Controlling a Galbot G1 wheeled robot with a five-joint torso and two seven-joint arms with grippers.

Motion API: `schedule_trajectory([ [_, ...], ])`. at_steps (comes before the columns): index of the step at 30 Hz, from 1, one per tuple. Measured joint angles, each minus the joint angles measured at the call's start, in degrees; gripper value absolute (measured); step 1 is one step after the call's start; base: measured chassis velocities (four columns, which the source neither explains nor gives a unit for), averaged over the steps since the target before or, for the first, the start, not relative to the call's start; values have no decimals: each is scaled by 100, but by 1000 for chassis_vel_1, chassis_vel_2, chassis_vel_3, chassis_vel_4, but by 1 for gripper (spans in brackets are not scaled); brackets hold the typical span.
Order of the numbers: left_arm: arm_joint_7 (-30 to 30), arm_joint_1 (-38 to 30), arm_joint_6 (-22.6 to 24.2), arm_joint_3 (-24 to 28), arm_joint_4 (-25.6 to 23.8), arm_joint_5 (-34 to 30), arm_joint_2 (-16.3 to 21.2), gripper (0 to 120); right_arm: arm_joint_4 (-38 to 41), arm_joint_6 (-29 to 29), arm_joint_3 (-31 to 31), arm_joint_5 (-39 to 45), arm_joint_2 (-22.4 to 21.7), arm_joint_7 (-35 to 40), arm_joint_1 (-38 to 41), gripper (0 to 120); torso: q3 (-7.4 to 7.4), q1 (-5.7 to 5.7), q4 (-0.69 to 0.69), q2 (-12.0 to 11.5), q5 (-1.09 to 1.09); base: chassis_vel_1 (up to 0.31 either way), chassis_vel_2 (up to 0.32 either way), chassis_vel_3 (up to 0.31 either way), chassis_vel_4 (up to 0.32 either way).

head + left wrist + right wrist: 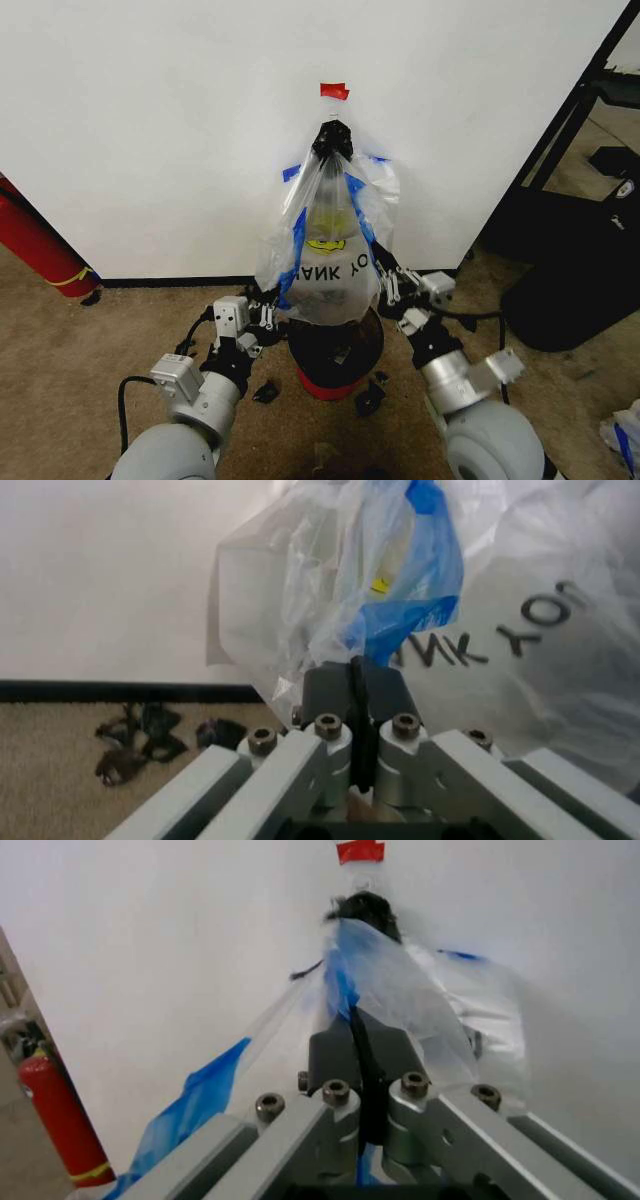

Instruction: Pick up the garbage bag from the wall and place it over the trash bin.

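L gripper (357,676) and R gripper (358,1036) both clamped tight on garbage bag (330,262) edges. Bag hangs from black clip (332,138) on wall (150,120), just above trash bin (335,372).

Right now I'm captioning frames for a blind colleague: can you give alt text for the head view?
A see-through garbage bag hangs from a black clip on the white wall, under red tape. The left tool and right tool pinch its lower corners, shut, above the trash bin on the carpet.
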Motion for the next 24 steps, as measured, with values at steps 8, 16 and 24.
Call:
schedule_trajectory([
  [8, 147, 649, -273, -21, 6, 594, -157, 0, 201, 711, 50, -1198, 295, -135, -1198, 0, 0, 0, -2, 0, -1, 0, 0, 0, 0],
  [16, 297, 946, -407, -542, 12, 795, -240, 0, 495, 803, -85, -1498, 634, -131, -1370, 0, 0, 0, -1, 0, 1, 0, 0, 0, 0],
  [24, 534, 644, -394, -435, 16, 1134, -379, 0, 496, 674, -128, -1313, 633, -155, -1327, 0, 1, 0, -3, -1, 0, 0, 0, 0, 0],
])
